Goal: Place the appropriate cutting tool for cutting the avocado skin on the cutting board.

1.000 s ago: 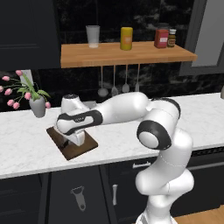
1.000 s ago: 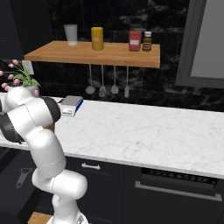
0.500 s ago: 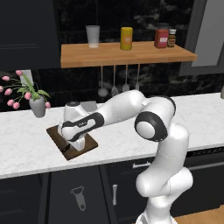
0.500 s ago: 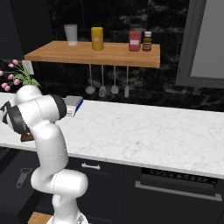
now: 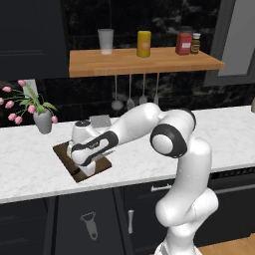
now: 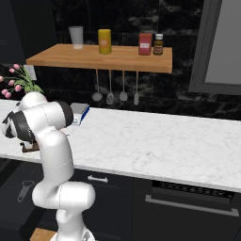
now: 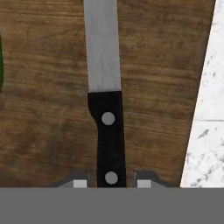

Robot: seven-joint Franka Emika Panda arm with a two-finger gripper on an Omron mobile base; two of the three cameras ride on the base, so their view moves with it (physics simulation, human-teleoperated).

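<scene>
Jaws stand slightly parted either side of the handle; contact cannot be confirmed.
Slim black-handled, silver-bladed knife point(image 7: 107, 113) lies flat on the dark-brown grained wooden cutting board point(image 7: 43, 118), gripper point(image 7: 109, 183) directly over it; bright-green avocado point(image 7: 1, 65) at the edge, white marble counter point(image 7: 205, 131) alongside, grey vase of pink tulips point(image 5: 44, 119) behind.

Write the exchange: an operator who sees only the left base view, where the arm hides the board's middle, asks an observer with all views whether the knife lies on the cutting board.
Operator: Is the knife down?
Observer: Yes. The hand view shows the knife lying flat on the cutting board.
Operator: Are the fingers clamped on it?
Observer: No. The fingers stand either side of the black handle, with a small gap at each.
Operator: And the avocado?
Observer: A green sliver, likely the avocado, shows at that view's left edge, apart from the blade.
</scene>
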